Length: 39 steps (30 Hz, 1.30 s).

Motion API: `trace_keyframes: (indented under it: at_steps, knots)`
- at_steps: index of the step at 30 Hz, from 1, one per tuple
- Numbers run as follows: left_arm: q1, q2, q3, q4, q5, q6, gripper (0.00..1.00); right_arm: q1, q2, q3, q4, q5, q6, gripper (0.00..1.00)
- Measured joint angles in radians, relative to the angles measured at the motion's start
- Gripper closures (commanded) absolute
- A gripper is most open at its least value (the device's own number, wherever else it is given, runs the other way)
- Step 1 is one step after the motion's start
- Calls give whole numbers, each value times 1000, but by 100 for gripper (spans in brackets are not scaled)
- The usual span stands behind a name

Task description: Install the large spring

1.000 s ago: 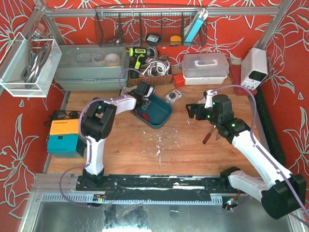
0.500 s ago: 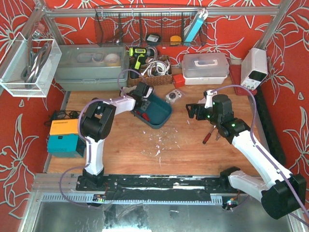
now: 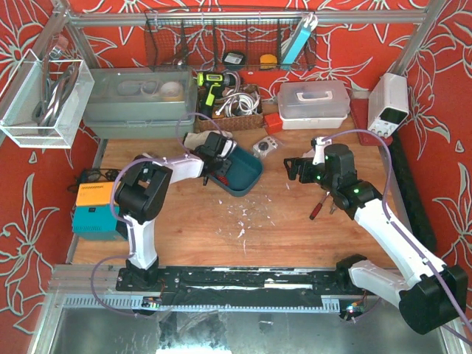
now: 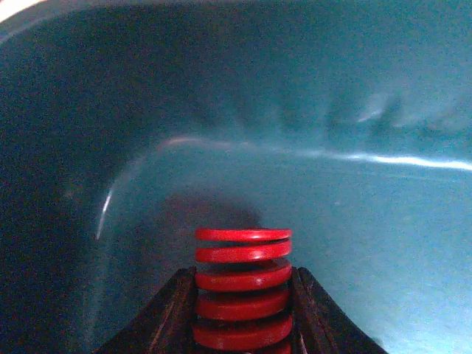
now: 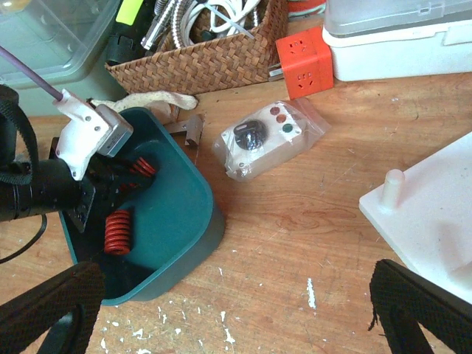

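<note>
Deep in the teal bin [image 4: 295,110], my left gripper [image 4: 243,276] is shut on the large spring [image 4: 243,287], a red coil upright between the dark fingers [image 4: 177,310]. Seen from above, the left gripper [image 3: 218,156] reaches into the teal bin [image 3: 251,179] at the bin's left end. The right wrist view shows the held spring [image 5: 142,168] and a second red spring [image 5: 118,231] lying loose on the bin's floor [image 5: 177,214]. My right gripper [image 5: 237,295] hangs open over bare wood to the right of the bin. A white base [image 5: 435,214] with a peg [image 5: 394,188] lies to its right.
A bagged switch box [image 5: 265,140], an orange cube [image 5: 306,51] and a wicker basket [image 5: 199,63] sit behind the bin. A red-handled screwdriver [image 3: 316,209] lies by the right arm. A white lidded box [image 3: 313,103] and a grey-green tub [image 3: 140,103] line the back.
The left gripper has closed on the spring inside the bin and its arm has shifted slightly left. The right arm has not moved.
</note>
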Motion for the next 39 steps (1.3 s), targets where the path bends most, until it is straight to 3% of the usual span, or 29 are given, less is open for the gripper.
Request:
trace_keyframes:
  at_steps: [6,13,20,27,39]
  knots:
    - [-55,-92,-67,75,11,11,93,0,19,0,-1,-1,0,1]
    - [-146,-335,-248,316,46,27,95,0,56,2,0,-36,14,7]
    - [-245,-497,-487,558,136,55,94,0,80,35,0,-172,64,28]
    - [-311,-552,-639,694,221,83,95,16,112,81,11,-367,115,35]
    - [-361,-568,-649,812,278,95,97,85,223,89,22,-575,133,41]
